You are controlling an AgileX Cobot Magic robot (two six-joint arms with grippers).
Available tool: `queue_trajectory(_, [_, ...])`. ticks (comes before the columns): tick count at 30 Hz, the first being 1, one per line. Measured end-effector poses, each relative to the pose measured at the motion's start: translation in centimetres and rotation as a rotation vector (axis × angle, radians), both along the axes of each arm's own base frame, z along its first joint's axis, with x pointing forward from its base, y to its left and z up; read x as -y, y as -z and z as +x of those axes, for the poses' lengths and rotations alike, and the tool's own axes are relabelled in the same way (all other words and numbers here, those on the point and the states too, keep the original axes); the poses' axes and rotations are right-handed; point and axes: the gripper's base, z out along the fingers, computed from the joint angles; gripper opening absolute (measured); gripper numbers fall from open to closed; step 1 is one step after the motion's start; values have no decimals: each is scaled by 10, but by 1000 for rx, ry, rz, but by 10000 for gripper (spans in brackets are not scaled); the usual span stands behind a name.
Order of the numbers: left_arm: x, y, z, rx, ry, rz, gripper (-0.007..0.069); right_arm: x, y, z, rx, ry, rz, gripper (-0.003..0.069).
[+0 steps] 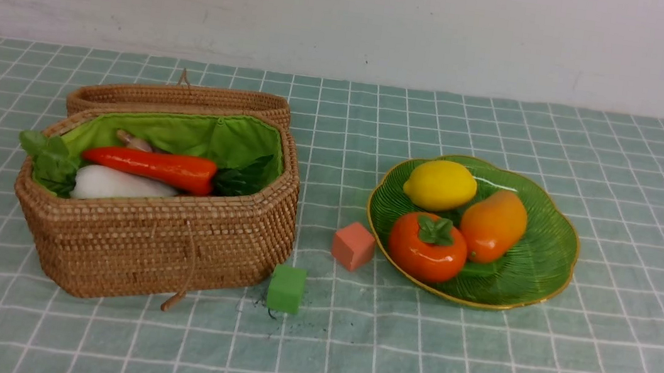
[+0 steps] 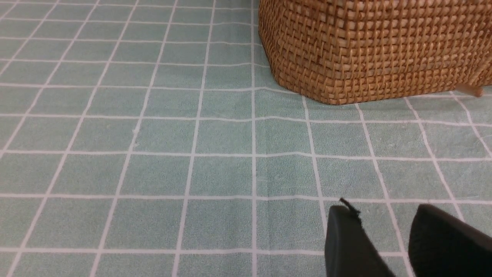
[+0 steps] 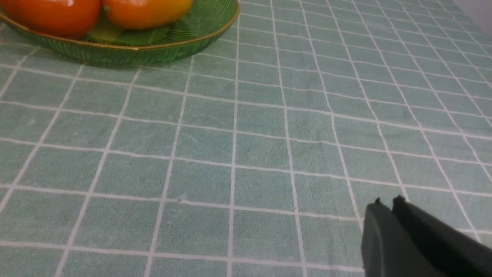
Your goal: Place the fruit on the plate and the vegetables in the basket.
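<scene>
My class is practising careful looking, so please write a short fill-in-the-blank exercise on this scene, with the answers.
1. The white radish lies inside the wicker ____.
2. On the green plate, the fruit with green leaves on top sits beside a mango and a yellow ____.
3. The pink cube and the green cube rest on the ____.
4. The long vegetable lying partly over the radish is a ____.

Missing words: basket; lemon; tablecloth; carrot.

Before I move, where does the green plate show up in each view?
Front: right of centre, the plate with fruit on it.
Left wrist: not in it.
Right wrist: cut off by the picture's top edge, near its left corner.
Shared landmark: the white-lined tablecloth, in all three.
</scene>
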Motion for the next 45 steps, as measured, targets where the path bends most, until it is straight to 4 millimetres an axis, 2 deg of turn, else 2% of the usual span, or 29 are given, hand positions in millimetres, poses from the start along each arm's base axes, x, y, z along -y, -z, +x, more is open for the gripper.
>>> queue_trajectory(45, [0, 0, 0, 0, 0, 0, 238, 0, 0, 0, 0, 0, 0, 101])
